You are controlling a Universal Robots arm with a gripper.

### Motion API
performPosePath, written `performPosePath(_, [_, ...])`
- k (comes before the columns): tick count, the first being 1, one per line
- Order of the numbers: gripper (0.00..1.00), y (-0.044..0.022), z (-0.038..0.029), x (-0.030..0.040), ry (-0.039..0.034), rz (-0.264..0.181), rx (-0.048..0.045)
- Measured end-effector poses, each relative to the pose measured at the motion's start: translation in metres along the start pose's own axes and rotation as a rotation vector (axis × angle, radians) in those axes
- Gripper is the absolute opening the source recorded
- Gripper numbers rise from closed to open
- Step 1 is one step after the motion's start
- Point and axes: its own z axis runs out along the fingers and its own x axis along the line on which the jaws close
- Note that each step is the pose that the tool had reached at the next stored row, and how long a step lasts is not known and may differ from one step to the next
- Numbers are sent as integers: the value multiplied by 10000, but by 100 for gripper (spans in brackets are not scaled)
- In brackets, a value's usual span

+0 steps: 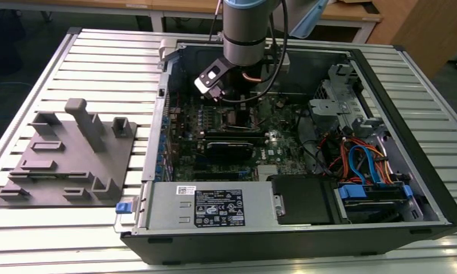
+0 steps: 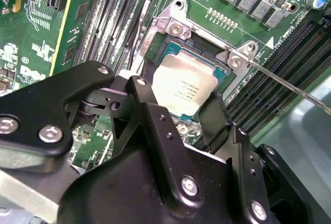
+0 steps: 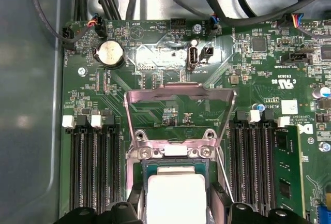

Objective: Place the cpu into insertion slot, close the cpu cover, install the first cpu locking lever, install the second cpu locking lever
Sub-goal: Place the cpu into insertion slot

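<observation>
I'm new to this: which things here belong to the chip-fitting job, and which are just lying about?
Job: end effector, cpu, insertion slot, cpu cover, locking lever.
Just lying about: memory slots, coin battery, coloured cables, grey fixture block.

The exterior view stands well off and high. It looks down at a slant over the slatted counter (image 1: 98, 57) and the open computer case (image 1: 433, 188). The insertion slot (image 1: 239, 118) lies small near the case's middle, under the arm (image 1: 247, 28).

Both wrist views sit close above that slot. The second wrist view looks obliquely past the black body of the tool (image 2: 176, 97) onto the insertion slot (image 2: 161, 53) and the cpu (image 2: 183, 87) in it. The first wrist view faces almost straight down on the circuit board (image 3: 155, 38), taking in the tool (image 3: 173, 211), the insertion slot (image 3: 170, 167) and the board beyond it.

Both wrist views share the slot, the cpu (image 3: 176, 198) and the memory slots (image 2: 289, 53) (image 3: 93, 167) flanking it.
</observation>
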Motion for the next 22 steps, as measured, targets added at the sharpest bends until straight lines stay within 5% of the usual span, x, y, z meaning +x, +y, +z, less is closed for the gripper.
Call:
performPosePath(12, [62, 6, -89, -1, -1, 0, 1])
performPosePath(22, [34, 14, -193, -2, -1, -1, 12])
